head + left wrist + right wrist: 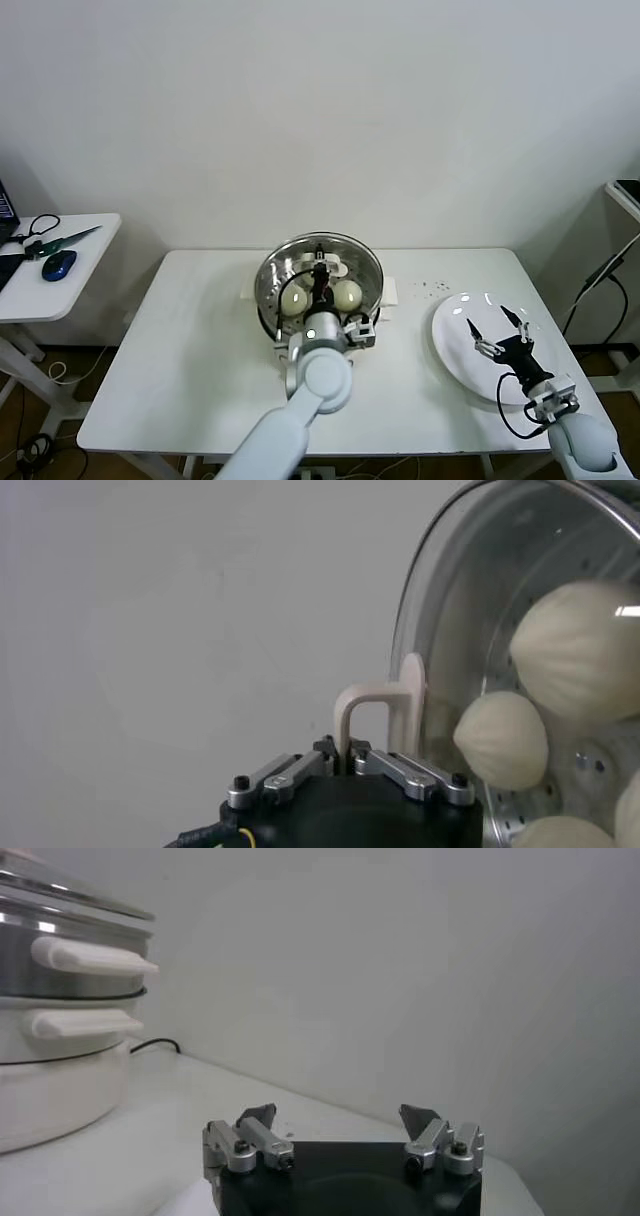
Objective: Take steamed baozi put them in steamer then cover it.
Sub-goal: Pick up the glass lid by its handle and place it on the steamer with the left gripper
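Note:
The steamer (268,300) stands at the table's middle on its white pot base (50,1088). The glass cover (355,255) lies over its top. Cream baozi (294,298) (347,294) show through the glass, and the left wrist view also shows baozi (580,650) (503,740) behind the cover (450,600). My left gripper (320,270) (345,762) is shut on the cover's white handle (365,702). My right gripper (488,320) (340,1118) hovers open and empty over the white plate (450,350) at the right.
A side table (85,270) at far left holds scissors and a blue mouse (58,265). Small dark specks (432,288) lie on the table behind the plate. Cables hang past the table's right edge.

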You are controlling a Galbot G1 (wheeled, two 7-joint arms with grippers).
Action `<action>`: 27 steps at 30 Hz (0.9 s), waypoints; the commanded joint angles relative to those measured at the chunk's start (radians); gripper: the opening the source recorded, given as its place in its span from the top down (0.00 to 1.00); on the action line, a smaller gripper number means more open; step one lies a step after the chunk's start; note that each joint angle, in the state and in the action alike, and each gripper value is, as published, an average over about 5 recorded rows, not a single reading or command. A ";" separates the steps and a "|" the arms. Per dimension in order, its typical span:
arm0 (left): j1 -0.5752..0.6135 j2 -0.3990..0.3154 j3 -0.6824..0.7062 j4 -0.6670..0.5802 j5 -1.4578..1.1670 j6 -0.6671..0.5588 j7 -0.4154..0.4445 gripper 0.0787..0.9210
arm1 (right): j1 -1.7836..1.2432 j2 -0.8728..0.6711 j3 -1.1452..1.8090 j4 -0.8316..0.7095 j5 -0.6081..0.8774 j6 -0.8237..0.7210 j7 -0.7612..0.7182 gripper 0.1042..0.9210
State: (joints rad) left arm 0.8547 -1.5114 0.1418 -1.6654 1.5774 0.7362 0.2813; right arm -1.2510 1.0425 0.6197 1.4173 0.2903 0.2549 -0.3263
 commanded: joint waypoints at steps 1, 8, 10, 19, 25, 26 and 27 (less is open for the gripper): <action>-0.005 -0.013 -0.007 0.036 0.013 0.049 0.000 0.92 | 0.000 0.002 0.003 -0.003 -0.004 0.003 -0.002 0.12; 0.006 -0.013 -0.005 0.033 0.008 0.049 0.003 0.92 | 0.002 0.004 0.005 -0.005 -0.009 0.003 -0.005 0.12; 0.006 -0.013 -0.004 0.034 0.008 0.049 0.003 0.92 | 0.003 0.004 0.004 -0.005 -0.010 0.003 -0.005 0.12; 0.009 -0.011 -0.010 0.038 0.001 0.049 -0.002 0.92 | 0.009 0.011 0.002 -0.006 -0.023 0.005 -0.006 0.12; 0.010 -0.010 -0.012 0.039 -0.006 0.049 -0.015 0.92 | 0.007 0.013 0.004 -0.007 -0.029 0.007 -0.008 0.12; 0.010 -0.009 -0.011 0.038 -0.007 0.049 -0.016 0.92 | 0.006 0.013 0.004 -0.007 -0.029 0.007 -0.008 0.12; 0.011 -0.009 -0.011 0.036 -0.007 0.049 -0.016 0.92 | 0.006 0.014 0.005 -0.007 -0.030 0.007 -0.009 0.12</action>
State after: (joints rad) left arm 0.8639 -1.5206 0.1306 -1.6299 1.5770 0.7360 0.2709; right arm -1.2442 1.0554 0.6228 1.4112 0.2642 0.2615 -0.3339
